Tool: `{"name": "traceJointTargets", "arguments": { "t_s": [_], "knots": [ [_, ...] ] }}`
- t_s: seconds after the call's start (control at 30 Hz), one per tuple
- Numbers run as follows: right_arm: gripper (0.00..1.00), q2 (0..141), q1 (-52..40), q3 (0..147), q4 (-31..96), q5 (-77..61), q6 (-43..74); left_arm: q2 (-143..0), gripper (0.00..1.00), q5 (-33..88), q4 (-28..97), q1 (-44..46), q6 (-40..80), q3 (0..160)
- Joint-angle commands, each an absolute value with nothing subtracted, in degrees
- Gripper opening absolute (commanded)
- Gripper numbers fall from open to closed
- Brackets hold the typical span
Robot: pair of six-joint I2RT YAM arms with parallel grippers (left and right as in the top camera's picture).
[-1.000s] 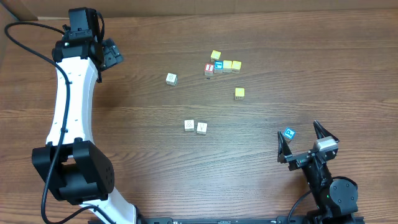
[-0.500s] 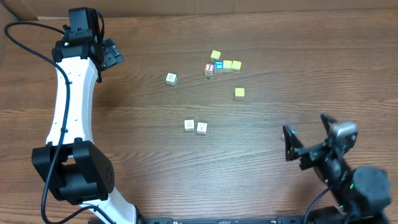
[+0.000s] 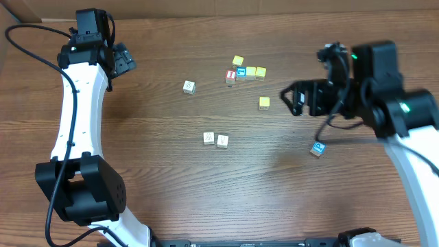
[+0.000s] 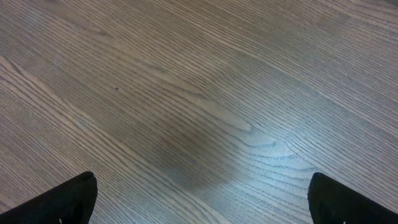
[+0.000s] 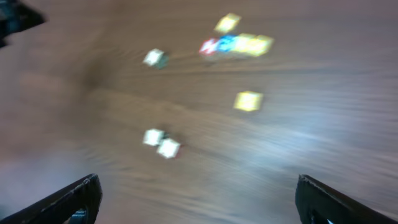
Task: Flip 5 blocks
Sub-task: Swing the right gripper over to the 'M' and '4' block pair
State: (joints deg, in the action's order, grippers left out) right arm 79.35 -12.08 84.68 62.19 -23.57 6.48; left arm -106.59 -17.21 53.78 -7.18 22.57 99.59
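**Both grippers wide and empty, ten blocks loose on the table**

The right gripper (image 3: 293, 100) hung over the right half of the brown wood-grain table (image 3: 158, 178), its jaws spread wide with nothing between them. Its wrist view was blurred.

In the overhead view a lone yellow wooden cube (image 3: 264, 102) lay just beyond its fingertips. The blue-faced wooden cube (image 3: 317, 147) sat nearer the front edge, below the arm.

A cream-white wooden cube (image 3: 222, 141) lay near the table's middle, just beside a second cream-white cube (image 3: 209, 138). A third cream-white cube (image 3: 189, 87) sat apart, closer to the far edge.

Toward the far edge stood a cluster of small cubes (image 3: 251, 72), the red-faced cube (image 3: 231, 75) among them.

The left gripper (image 3: 121, 60) hung near the far left corner, fully spread over bare wood and holding nothing.
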Motion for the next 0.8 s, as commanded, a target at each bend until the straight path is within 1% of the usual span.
{"name": "traceJointTargets", "arguments": {
  "t_s": [0.0,0.03,0.13,0.17,0.2,0.3,0.43,0.63,0.77],
  "knots": [
    [0.82,84.73,-13.61,85.89,62.37,-31.44,14.26,-105.73,1.0,-18.0,53.74,-7.38,23.83,100.6],
    [0.72,86.3,-15.0,85.89,62.3,-28.91,15.16,-105.73,1.0,-18.0,53.74,-7.38,23.83,100.6],
    [0.24,91.2,-21.85,85.89,60.8,-19.4,20.36,-105.73,1.0,-18.0,53.74,-7.38,23.83,100.6],
    [0.11,92.71,-24.27,85.89,59.81,-16.38,22.06,-105.73,1.0,-18.0,53.74,-7.38,23.83,100.6],
    [0.04,94.13,-26.61,85.89,58.67,-13.56,23.64,-105.73,1.0,-18.0,53.74,-7.38,23.83,100.6],
    [0.04,98.78,-32.86,85.89,54.37,-6.74,28.12,-105.73,1.0,-18.0,53.74,-7.38,23.83,100.6],
    [0.04,104.88,-38.94,85.89,46.74,-4.51,29.32,-105.73,1.0,-18.0,53.71,-7.38,23.83,100.6],
    [0.04,110.98,-44.82,85.89,36.86,4.23,33.08,-105.73,1.0,-18.0,53.71,-7.38,23.83,100.6],
    [0.04,113.75,-46.74,85.89,32.25,6.63,33.04,-105.73,1.0,-18.0,53.74,-7.38,23.83,100.6]
  ]
}}
